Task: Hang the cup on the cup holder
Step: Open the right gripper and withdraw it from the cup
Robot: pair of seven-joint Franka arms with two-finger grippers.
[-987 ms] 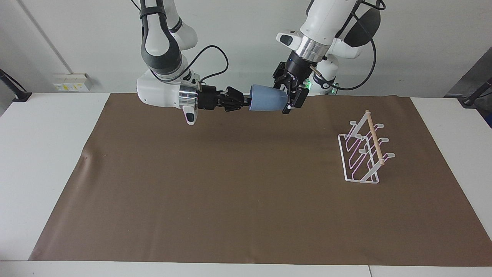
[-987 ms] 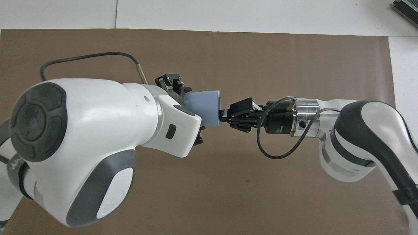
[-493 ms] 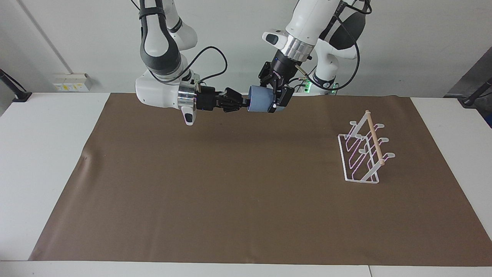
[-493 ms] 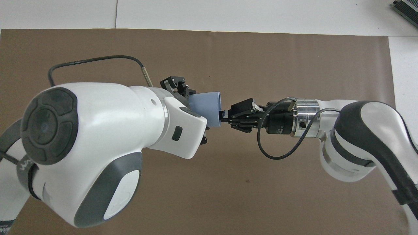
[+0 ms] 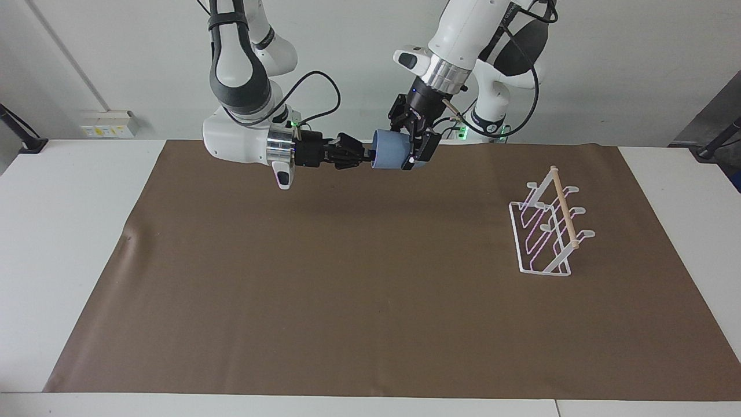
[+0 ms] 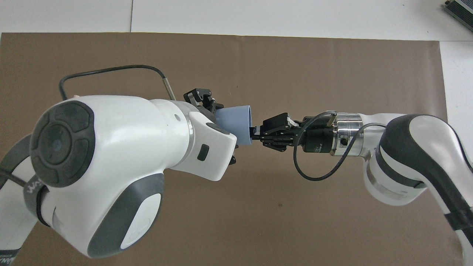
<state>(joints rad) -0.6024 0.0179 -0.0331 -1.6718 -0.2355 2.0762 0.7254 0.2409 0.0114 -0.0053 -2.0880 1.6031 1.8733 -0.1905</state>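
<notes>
1. left gripper (image 5: 412, 146) is still wide around the body of the cup (image 5: 389, 150), only starting to close; a second ago it stood wide around the base end, since then it has moved a little up the cup and its fingers have barely begun to close in on the walls.
2. right gripper (image 5: 367, 156) pinches the cup's rim, fingertips nearly together on the wall; its grip has not begun to loosen, and only this claw has the cup so far.
3. meaning: mid handover, right to left; release by the right arm looks like the next step, not done yet.
4. cup lies on its side in the air over the brown mat (image 5: 324, 278), at the robots' edge, mouth toward the right gripper.
5. pose: left arm comes down steeply from above, wrist tilted; right forearm lies level, pointing along the table edge.
6. cup holder (image 5: 549, 229) stands empty on the mat toward the left arm's end, well apart from the cup.
</notes>
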